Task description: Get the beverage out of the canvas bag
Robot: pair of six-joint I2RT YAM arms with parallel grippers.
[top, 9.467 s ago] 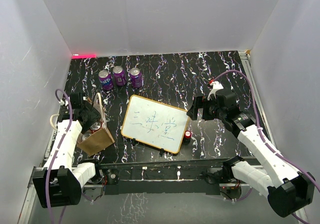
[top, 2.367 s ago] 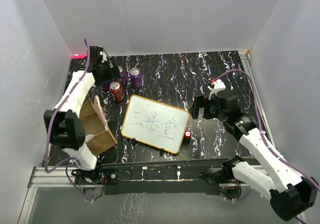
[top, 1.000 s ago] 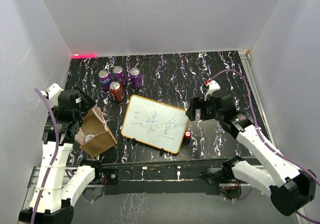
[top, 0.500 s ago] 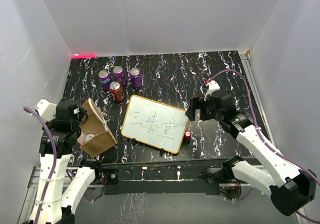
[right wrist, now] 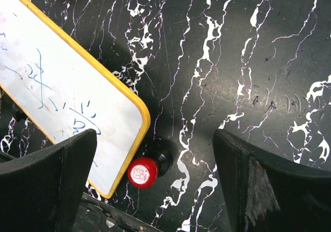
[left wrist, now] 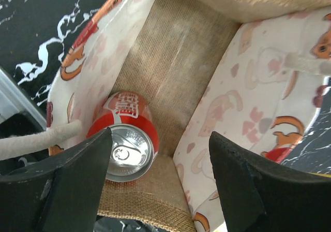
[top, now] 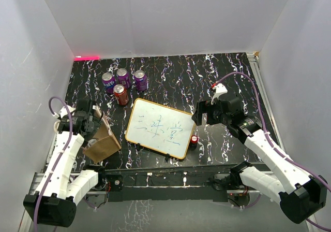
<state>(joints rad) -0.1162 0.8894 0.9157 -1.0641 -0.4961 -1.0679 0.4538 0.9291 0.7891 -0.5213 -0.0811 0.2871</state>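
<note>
The canvas bag stands upright at the near left of the table, with its mouth toward my left gripper. In the left wrist view I look into the bag: a red beverage can lies at the bottom with its silver top facing me. My left gripper is open at the mouth, with its left finger close beside the can and not closed on it. A cream handle crosses at the left. My right gripper is open and empty above the table.
A white board with a yellow frame lies in the middle, and it also shows in the right wrist view. A small red-capped item stands at the board's corner. Three purple cans and a red can stand at the far left.
My left arm has risen a little and turned, and its gripper is now at the bag's mouth. The right arm has not moved.
</note>
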